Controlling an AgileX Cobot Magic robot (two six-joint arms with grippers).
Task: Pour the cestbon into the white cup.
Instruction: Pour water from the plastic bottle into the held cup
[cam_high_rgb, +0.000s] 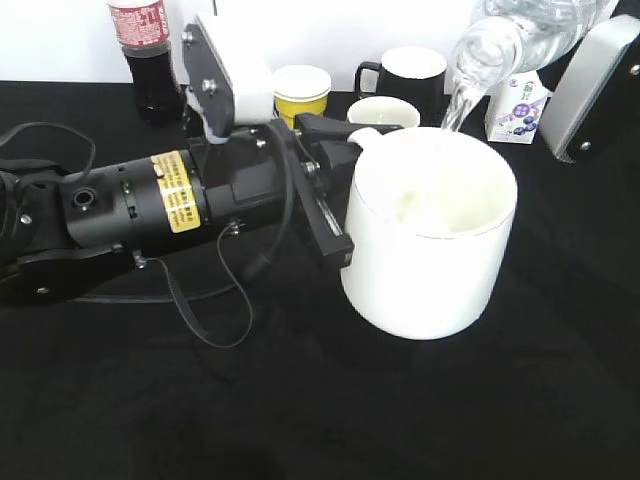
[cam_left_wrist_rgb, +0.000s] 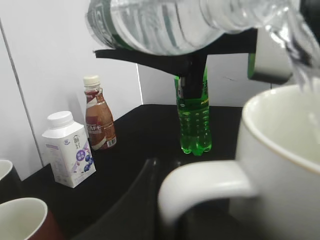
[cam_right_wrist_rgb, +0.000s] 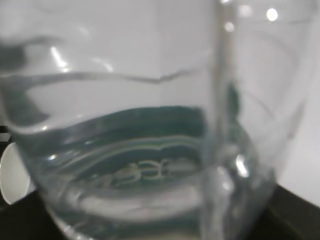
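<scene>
Nearest, above the black cloth-covered table (cam_high_rgb: 300, 410), just right of centre, is held the white cup (cam_high_rgb: 430, 235), a big smooth glazed ceramic mug with a thick rounded rim and a pale, glossy inside; its loop handle (cam_left_wrist_rgb: 205, 187) points left toward the left gripper (cam_high_rgb: 335, 195). That gripper's dark fingers lie on either side of the handle and pinch it. Behind it the left arm (cam_high_rgb: 150, 200) stretches away to the left, matte black with yellow stickers and a white camera block on top. Above the cup's far right rim hangs the cestbon (cam_high_rgb: 520, 35), tipped neck-down, clear ribbed plastic with a dark green label band, and a thin stream of water falls from its mouth into the cup. The right gripper (cam_left_wrist_rgb: 192, 52) is closed around the bottle's body, its black fingers seen under the bottle in the left wrist view. Farther back stand a red-brown mug (cam_high_rgb: 383, 112), a yellow paper cup (cam_high_rgb: 301, 93), a black mug (cam_high_rgb: 405, 70), a small white milk carton (cam_high_rgb: 517, 110) and, far left, a dark cola bottle (cam_high_rgb: 145, 55).
</scene>
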